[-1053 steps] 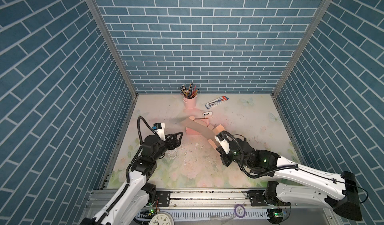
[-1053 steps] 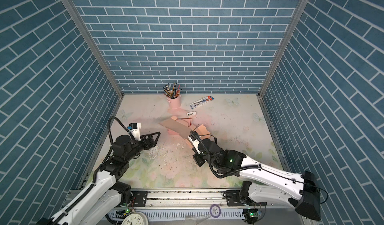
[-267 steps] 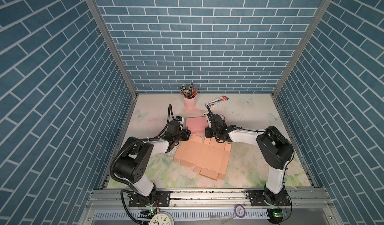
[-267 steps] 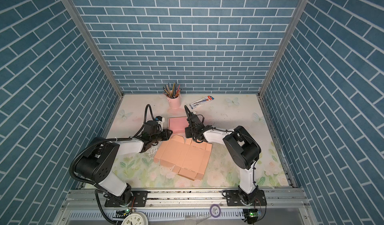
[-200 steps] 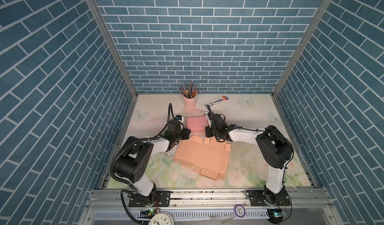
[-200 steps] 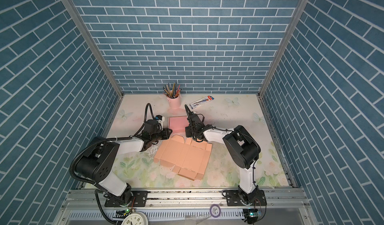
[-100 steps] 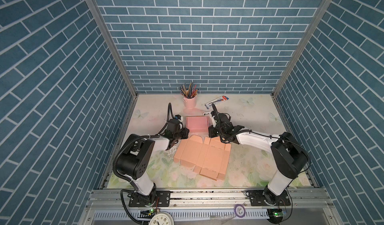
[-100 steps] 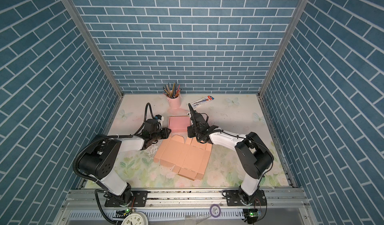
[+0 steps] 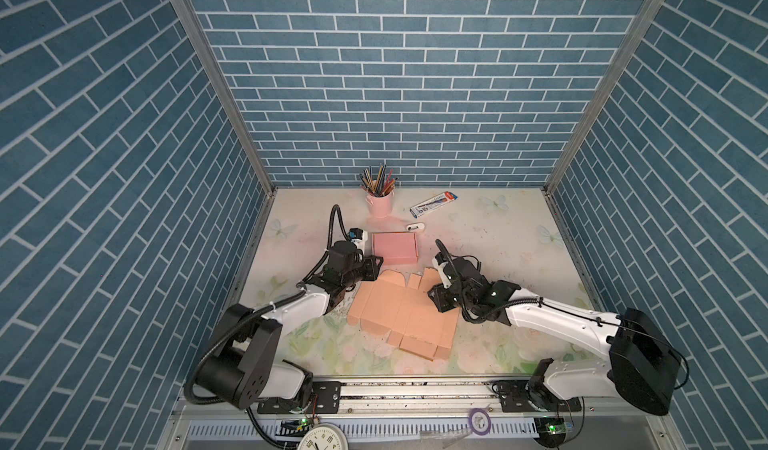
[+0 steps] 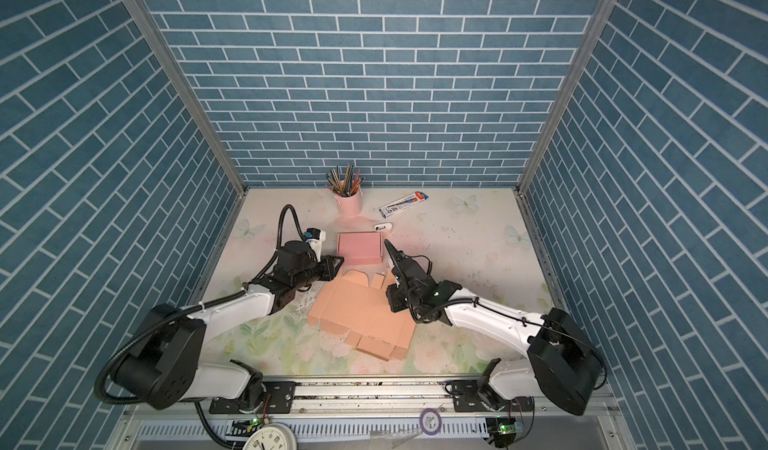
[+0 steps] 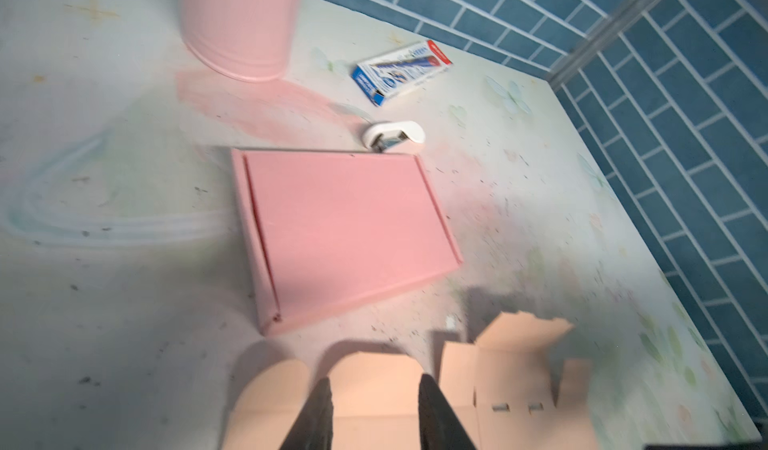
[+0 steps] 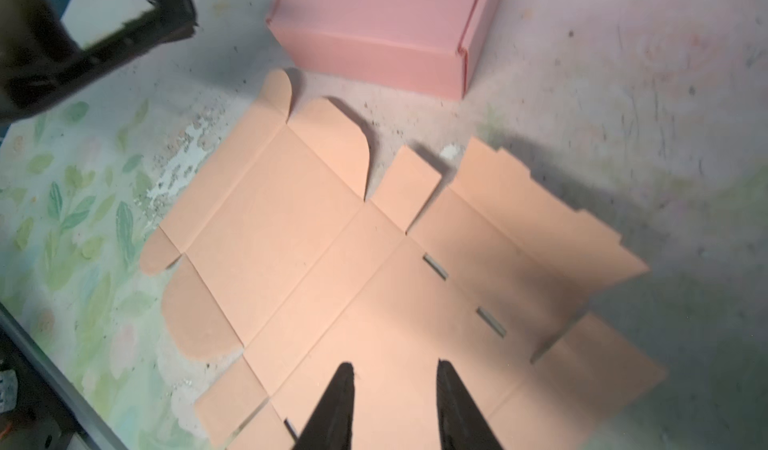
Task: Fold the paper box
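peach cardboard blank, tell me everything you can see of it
The peach cardboard blank is one die-cut sheet, unfolded and lying nearly flat on the floral table, creased into panels. Rounded flaps, square tabs and two small slots show in the right wrist view; its far flaps lift slightly. It lies just short of the closed pink box, not touching it.

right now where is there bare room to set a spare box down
Widest bare patch: the right of the floral table, between the folded pink cardboard box and the right wall. A smaller one lies left of the pink metal pencil cup. The centre, around the flat tan cardboard blank, is crowded.
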Motion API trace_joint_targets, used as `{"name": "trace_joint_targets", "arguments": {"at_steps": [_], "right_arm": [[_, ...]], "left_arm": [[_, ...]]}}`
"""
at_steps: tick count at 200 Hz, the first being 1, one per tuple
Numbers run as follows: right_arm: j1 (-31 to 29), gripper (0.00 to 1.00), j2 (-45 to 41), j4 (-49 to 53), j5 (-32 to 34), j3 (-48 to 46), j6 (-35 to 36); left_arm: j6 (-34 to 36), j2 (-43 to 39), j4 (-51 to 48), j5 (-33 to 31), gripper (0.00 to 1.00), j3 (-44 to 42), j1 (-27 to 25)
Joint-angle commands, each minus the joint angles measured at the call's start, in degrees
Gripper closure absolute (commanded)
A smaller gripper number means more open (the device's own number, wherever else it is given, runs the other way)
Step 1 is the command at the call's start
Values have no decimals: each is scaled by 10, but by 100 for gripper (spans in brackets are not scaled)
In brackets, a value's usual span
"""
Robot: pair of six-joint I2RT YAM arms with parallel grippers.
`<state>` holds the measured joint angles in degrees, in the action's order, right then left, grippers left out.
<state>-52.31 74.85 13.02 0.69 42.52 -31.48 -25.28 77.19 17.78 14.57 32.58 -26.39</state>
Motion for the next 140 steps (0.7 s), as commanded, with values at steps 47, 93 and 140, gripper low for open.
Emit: {"name": "trace_joint_targets", "arguments": {"at_steps": [47,93,140], "right_arm": [[-27,41,-105,87,6,-73,-127],[-27,37,-140,67,-6,-128,-175],[-21,36,-153,40,-11,-172,-205]], "left_arm": [[-22,-156,-77,-12,50,-121,-116],[-48,-198,-67,-5,41,-158,-186],[-62,-200,-55,-6,40,-177,-246]]}}
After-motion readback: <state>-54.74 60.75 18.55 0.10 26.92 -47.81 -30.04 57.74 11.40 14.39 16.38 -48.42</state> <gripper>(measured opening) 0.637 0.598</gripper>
